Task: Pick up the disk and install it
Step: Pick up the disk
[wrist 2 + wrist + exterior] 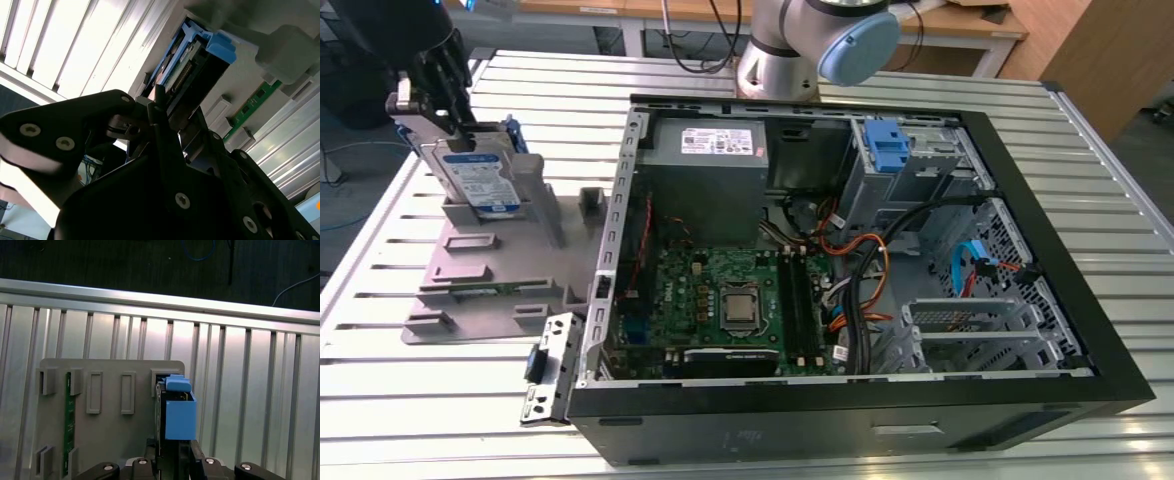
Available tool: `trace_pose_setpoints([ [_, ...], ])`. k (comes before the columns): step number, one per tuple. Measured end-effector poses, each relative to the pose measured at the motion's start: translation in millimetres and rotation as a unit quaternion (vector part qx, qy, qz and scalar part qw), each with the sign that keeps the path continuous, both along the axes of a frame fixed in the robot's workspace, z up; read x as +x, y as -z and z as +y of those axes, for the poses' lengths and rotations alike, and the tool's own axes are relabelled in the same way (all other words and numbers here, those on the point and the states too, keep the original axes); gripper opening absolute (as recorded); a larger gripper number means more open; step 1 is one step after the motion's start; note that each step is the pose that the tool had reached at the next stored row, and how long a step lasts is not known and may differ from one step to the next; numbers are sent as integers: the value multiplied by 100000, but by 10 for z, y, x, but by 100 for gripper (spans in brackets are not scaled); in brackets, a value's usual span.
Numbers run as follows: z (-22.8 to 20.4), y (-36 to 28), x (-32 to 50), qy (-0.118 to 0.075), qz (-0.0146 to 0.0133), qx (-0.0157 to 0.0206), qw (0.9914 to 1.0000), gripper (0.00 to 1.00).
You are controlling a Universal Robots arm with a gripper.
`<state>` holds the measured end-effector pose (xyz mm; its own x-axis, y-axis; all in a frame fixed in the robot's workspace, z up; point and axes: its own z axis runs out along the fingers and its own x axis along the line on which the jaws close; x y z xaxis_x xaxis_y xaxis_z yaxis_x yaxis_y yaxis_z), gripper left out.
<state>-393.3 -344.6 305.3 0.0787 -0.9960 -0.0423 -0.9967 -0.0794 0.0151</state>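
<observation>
Standing in grey holder (480,270), disk (476,178) under pincer (444,130)

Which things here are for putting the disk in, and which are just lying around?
For the job: the disk, standing in the grey holder; the gripper at it; the open computer case.
Just there: green circuit strip on the holder; power supply; motherboard; cables.

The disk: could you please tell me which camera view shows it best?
The exterior view: the disk stands upright in the grey holder, its blue-and-white label facing the camera. The first wrist view shows it edge-on with its blue rail; the second wrist view shows its connector end.
</observation>
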Motion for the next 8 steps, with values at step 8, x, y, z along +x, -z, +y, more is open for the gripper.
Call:
trace_pose_setpoints([
  [8,0,-1,0,2,1,0,100000,43],
])
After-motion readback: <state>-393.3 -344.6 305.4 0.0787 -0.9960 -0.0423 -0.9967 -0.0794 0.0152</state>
